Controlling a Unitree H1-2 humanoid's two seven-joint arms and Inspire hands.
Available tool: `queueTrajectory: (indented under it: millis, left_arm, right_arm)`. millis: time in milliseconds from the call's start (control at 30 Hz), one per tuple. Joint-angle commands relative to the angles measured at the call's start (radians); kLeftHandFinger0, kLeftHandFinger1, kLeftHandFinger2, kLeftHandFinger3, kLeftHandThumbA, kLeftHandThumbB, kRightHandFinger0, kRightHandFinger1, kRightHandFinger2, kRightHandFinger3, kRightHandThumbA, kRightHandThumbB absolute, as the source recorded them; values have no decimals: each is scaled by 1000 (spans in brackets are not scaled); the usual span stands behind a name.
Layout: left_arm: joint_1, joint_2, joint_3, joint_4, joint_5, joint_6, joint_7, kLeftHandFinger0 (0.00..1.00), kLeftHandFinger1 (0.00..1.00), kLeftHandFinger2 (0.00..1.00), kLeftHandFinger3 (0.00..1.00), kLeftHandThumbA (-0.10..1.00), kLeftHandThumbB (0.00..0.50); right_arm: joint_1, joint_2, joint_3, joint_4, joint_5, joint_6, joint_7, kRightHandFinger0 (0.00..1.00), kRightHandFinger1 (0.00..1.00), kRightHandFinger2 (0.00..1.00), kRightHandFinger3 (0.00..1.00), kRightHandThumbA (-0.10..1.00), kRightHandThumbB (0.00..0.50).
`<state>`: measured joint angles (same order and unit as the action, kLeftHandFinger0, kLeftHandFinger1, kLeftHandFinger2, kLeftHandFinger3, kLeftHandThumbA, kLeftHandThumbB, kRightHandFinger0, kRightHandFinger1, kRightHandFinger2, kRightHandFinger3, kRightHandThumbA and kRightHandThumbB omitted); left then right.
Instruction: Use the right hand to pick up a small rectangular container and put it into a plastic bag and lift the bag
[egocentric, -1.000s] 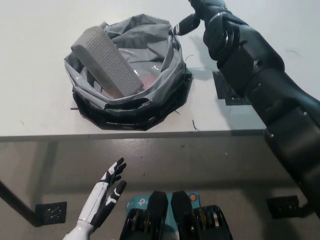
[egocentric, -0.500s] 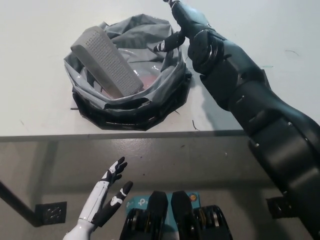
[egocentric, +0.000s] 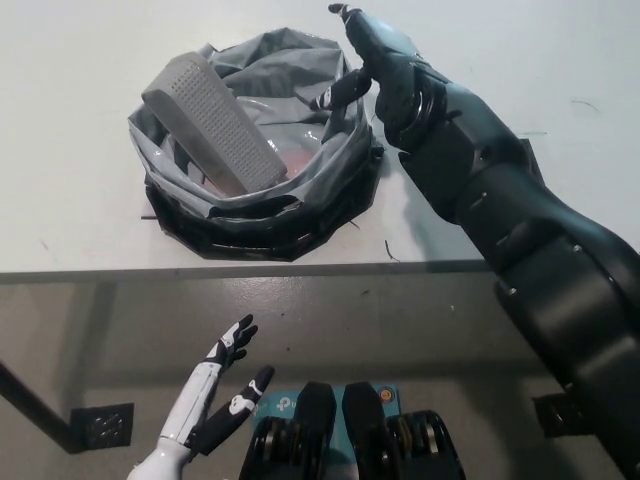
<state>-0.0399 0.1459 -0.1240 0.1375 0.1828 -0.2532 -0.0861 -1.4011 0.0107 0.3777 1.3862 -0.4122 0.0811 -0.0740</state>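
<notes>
grey rectangular textured container (egocentric: 213, 123) tilted inside rolled-down grey plastic bag (egocentric: 340, 165) on white table (egocentric: 70, 210) | black right hand (egocentric: 365, 55) spread at bag's far-right rim | white left hand (egocentric: 215, 395) spread, below table edge

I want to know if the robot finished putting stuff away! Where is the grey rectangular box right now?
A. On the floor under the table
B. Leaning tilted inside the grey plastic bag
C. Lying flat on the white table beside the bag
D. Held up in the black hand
B: the grey rectangular container leans tilted inside the crumpled grey plastic bag, its upper end poking past the rim, while the black right hand is at the bag's far right edge.
</notes>
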Motion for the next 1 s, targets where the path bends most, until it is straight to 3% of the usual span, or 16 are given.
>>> queueTrajectory:
  millis: [0, 133, 200, 300, 500, 533, 567, 600, 633, 733, 833, 867, 900, 933, 967]
  left_arm:
    - [-25, 12, 0, -13, 8, -27, 1, 1000, 1000, 1000, 1000, 797, 220]
    - [-26, 13, -1, -13, 9, -23, -2, 1000, 1000, 1000, 1000, 800, 218]
    - [-25, 12, 0, -16, 4, -17, -5, 1000, 1000, 1000, 1000, 797, 218]
    - [-28, 12, 0, -20, 2, -9, -8, 1000, 1000, 1000, 1000, 803, 231]
    - [-33, 13, 0, -18, 0, -14, -9, 1000, 1000, 1000, 1000, 782, 214]
    - [-33, 13, 0, -18, 1, -14, -10, 1000, 1000, 1000, 1000, 780, 211]
    - [-34, 13, -1, -18, 5, -17, -8, 1000, 1000, 1000, 1000, 772, 202]
    - [-35, 13, -1, -18, 8, -18, -6, 1000, 1000, 1000, 1000, 772, 202]
    - [-37, 13, -1, -16, 10, -19, -5, 1000, 1000, 1000, 1000, 772, 204]
    - [-39, 14, -1, -16, 9, -19, -6, 1000, 1000, 1000, 1000, 767, 197]
    - [-41, 15, 0, -30, 5, 7, -14, 1000, 1000, 1000, 1000, 778, 224]
    - [-41, 15, -2, -34, 13, 12, -13, 1000, 1000, 1000, 1000, 790, 223]
    - [-40, 15, -2, -34, 15, 10, -12, 1000, 1000, 1000, 1000, 795, 227]
    - [-41, 15, -2, -31, 14, 3, -11, 1000, 1000, 1000, 1000, 795, 226]
    - [-41, 14, -2, -30, 14, 0, -11, 1000, 1000, 1000, 1000, 791, 223]
  right_arm:
    - [-23, -19, 14, 3, -18, 19, -15, 1000, 1000, 1000, 1000, 1000, 442]
    - [-11, -22, 1, 11, 0, 35, 1, 1000, 1000, 1000, 1000, 1000, 455]
    - [-7, -21, -3, 14, 4, 50, 11, 1000, 1000, 1000, 1000, 962, 419]
    - [-2, -21, -5, 19, 8, 60, 25, 1000, 1000, 1000, 1000, 1000, 418]
    - [8, -13, -48, 26, 45, 85, 50, 1000, 1000, 1000, 1000, 925, 421]
    - [8, -13, -50, 27, 46, 88, 56, 901, 1000, 1000, 1000, 921, 418]
    - [8, -10, -56, 28, 49, 104, 69, 709, 1000, 1000, 1000, 921, 416]
    - [9, -10, -58, 28, 49, 109, 72, 709, 1000, 1000, 1000, 921, 416]
    - [8, -9, -60, 28, 49, 116, 75, 595, 1000, 1000, 1000, 918, 436]
    - [6, -7, -63, 29, 47, 128, 78, 549, 1000, 1000, 1000, 917, 440]
    - [-1, -8, -56, 28, 37, 136, 86, 528, 947, 1000, 1000, 914, 392]
    - [-4, -9, -51, 27, 33, 134, 91, 494, 841, 1000, 1000, 908, 363]
    - [-6, -9, -53, 27, 34, 132, 87, 327, 550, 806, 1000, 850, 312]
    - [-8, -8, -67, 26, 47, 129, 68, 28, 124, 351, 877, 728, 300]
    - [-9, -7, -82, 24, 60, 126, 55, 6, 30, 253, 756, 667, 278]
